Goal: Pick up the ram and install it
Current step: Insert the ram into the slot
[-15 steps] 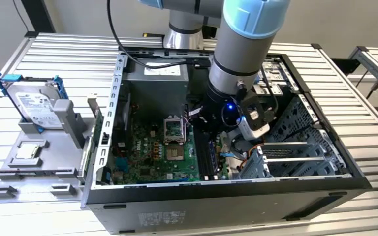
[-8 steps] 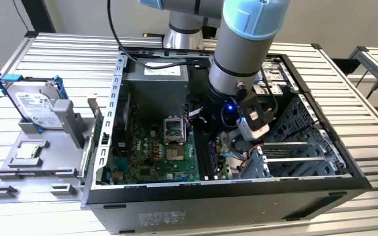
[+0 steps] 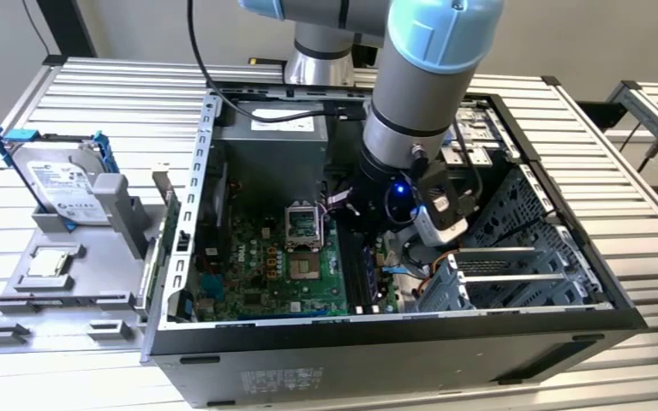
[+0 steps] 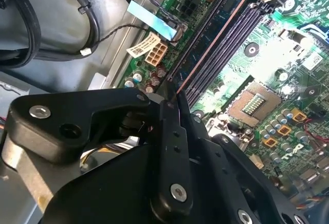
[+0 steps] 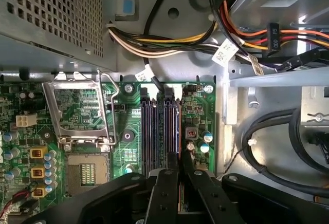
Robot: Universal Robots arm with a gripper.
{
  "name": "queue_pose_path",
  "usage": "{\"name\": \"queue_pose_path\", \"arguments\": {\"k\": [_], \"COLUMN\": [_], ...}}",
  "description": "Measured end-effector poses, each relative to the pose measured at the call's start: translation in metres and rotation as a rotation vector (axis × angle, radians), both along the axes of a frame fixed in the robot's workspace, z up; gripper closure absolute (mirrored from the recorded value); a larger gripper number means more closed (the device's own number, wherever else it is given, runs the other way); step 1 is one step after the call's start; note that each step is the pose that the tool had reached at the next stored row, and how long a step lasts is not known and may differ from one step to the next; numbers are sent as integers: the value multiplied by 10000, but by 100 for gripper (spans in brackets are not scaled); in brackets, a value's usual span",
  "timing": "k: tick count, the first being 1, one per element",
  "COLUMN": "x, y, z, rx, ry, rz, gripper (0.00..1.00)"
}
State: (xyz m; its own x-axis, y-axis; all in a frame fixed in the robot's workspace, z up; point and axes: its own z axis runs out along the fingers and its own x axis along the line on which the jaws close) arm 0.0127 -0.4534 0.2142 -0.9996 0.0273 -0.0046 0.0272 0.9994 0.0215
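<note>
On the exterior view's left: a hard drive (image 3: 64, 184) upright in a grey fixture (image 3: 66, 282) on the slatted surface (image 3: 112, 86), well apart from the work. Centre: open computer case (image 3: 306, 377), motherboard (image 3: 272, 265) exposed. Right of centre: pincer (image 4: 174, 98) low inside, pressed thin on the ram (image 4: 216, 34), which stands edge-on along a slot (image 5: 153, 131) beside the socket (image 5: 85, 170). Judged nearly installed; full seating and release left, latches unclear. Cramped: cables (image 5: 169, 44), drive cage (image 3: 523, 274) and case walls close by.

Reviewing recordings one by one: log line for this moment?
thin dark ram stick | edge-on at long black motherboard slots | gripper jaws shut on it
</note>
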Motion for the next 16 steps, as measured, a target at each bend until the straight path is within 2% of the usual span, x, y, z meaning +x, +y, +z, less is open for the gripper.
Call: {"name": "queue_pose_path", "arguments": {"k": [3, 8, 14, 15, 16], "x": [0, 0, 6, 6, 6], "y": [-1, -1, 0, 0, -1], "z": [-11, -11, -12, -12, -11], "rx": [-2, -2, -1, -2, -2], "ry": [7, 50, 54, 54, 55], "rz": [0, 0, 0, 0, 0], "gripper": [100, 100, 100, 0, 0]}}
